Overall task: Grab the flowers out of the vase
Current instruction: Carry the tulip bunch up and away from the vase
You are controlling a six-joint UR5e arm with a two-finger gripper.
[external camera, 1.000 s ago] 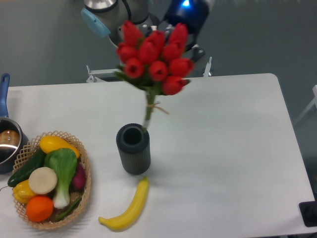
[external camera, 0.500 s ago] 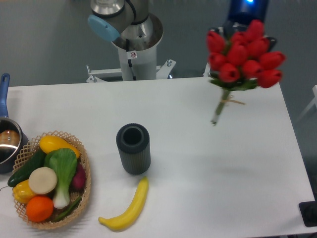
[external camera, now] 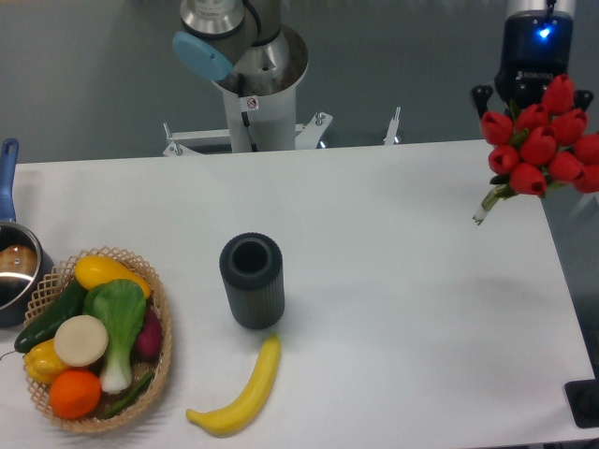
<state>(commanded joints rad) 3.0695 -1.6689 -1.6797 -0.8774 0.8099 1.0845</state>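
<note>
The flowers [external camera: 543,140], a bunch of red tulip buds with green stems, hang in the air over the table's far right edge, tilted with the stems pointing down-left. My gripper [external camera: 535,89] is just behind and above the buds, its fingers hidden by them; it holds the bunch. The vase [external camera: 252,280], a dark grey ribbed cylinder, stands upright and empty near the table's middle, far to the left of the flowers.
A banana [external camera: 241,391] lies just in front of the vase. A wicker basket [external camera: 159,323] of vegetables and fruit sits at the front left. A blue-handled pot [external camera: 11,267] is at the left edge. The robot base [external camera: 253,84] stands behind the table.
The flowers have left the vase and travelled right with my gripper, from above the vase to the table's far right edge. The vase stayed put.
</note>
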